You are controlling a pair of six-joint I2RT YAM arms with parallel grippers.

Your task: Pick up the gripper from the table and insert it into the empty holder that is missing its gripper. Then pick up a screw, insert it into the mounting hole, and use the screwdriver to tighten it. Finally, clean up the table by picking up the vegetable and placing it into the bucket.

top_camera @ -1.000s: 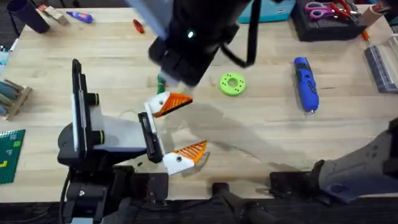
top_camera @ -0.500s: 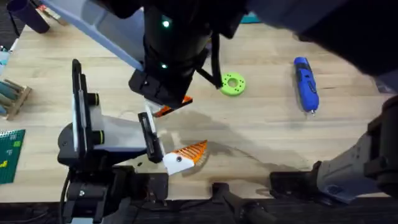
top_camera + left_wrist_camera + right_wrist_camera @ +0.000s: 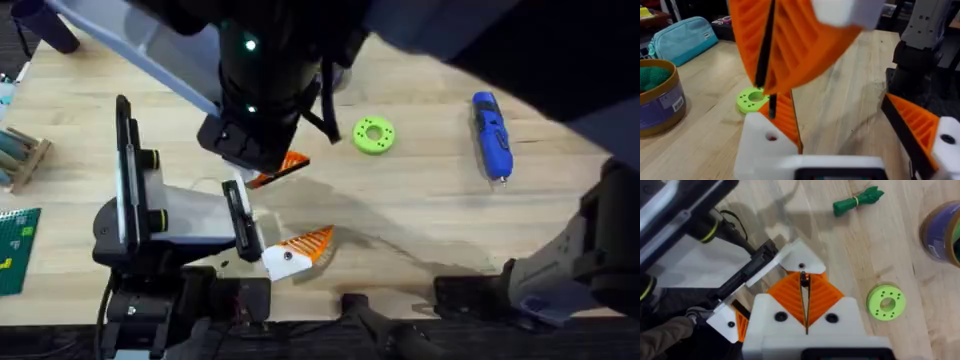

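Screw (image 3: 803, 278) sat pinched in the right gripper (image 3: 805, 296) above the holder (image 3: 800, 260); tightening and the vegetable (image 3: 858, 201) remained; left gripper's state unclear.

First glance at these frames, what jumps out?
A dark arm looms large under the overhead camera, coming down on the orange ribbed gripper beside the grey-and-black gripper unit at the table's near left. A second orange wedge sits mounted on that unit's front. Farther right lie a bright green ring and a blue screwdriver.
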